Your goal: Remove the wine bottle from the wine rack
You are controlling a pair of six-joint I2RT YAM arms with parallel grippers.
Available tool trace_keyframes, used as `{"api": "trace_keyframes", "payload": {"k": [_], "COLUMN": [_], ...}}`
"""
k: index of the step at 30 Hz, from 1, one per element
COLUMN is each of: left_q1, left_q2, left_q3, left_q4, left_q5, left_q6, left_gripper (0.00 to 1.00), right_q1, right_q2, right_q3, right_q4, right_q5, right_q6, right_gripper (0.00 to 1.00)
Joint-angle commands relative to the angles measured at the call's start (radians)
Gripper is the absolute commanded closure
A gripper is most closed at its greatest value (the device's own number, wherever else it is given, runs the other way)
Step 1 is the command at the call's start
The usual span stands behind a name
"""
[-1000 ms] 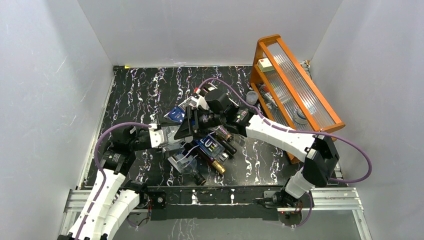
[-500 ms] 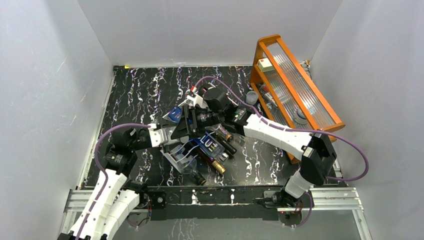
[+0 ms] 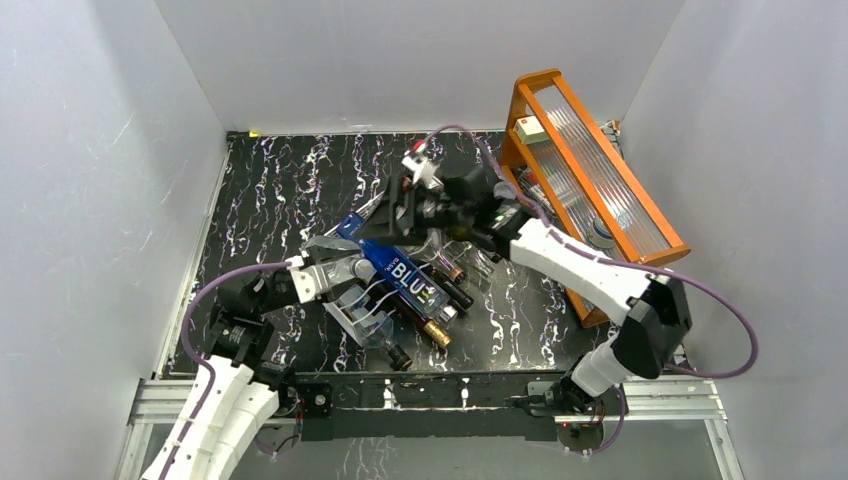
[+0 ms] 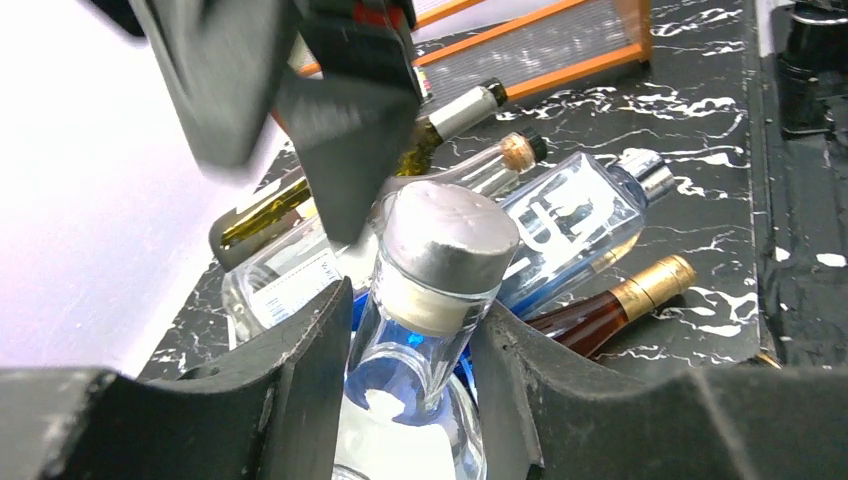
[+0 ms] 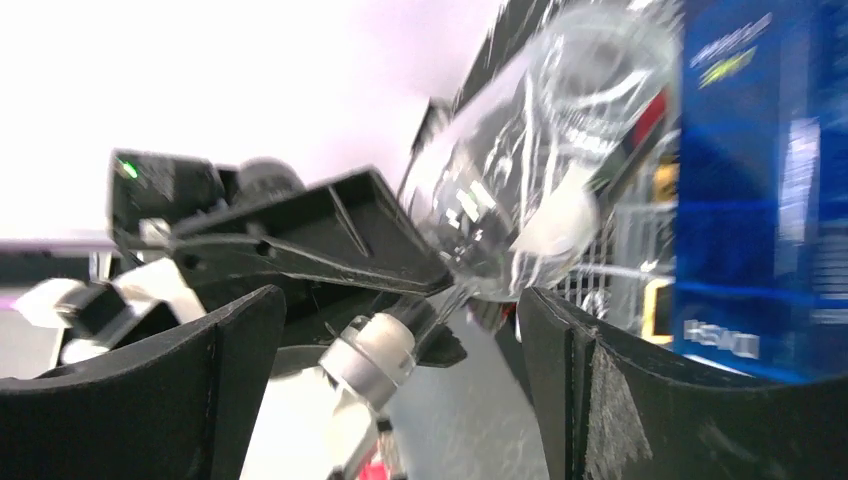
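- White walls (image 3: 100,150) enclose the black, white-veined surface (image 3: 270,190) carrying the white wire wine rack (image 3: 352,318).
- At the rack's left end, the left fingers (image 4: 310,340) clamp the silver-capped clear glass wine bottle (image 4: 450,240) by its neck.
- Above the rack, the right fingers (image 5: 230,340) stand wide apart.
- Right of the rack stands an orange wooden frame (image 3: 590,170).

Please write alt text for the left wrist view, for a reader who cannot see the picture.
The left gripper clamps the neck of a clear bottle with a silver cap between its two black fingers, seen from close up. Behind it several more bottles lie close together, with the black marbled table and an orange frame beyond.
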Motion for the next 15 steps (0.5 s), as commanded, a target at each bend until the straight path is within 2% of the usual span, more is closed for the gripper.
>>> {"api": "trace_keyframes", "payload": {"k": [1,10,15], "left_q1": [0.002,0.002,0.002], "left_q2": [-0.037,-0.057,-0.016], "left_q3": [-0.008,0.034,0.126], "left_q4": [0.048,0.097,0.051], "left_q5": [-0.105,-0.311,-0.461], "left_q6": [-0.070,-0.175,-0.253], "left_gripper": [0.68,0.76,0.88], "right_q1": [-0.134,-0.258,-0.271], "right_q2": [-0.142,-0.276,-0.320], "right_q3": [0.039,0.102,0.096], "right_q4": [0.015,-0.161,-0.257], "right_q5": [0.045,0.028,0.072], "right_q6": [-0.035,-0.215,-0.282], "right_gripper": [0.02,0.02,0.02]}}
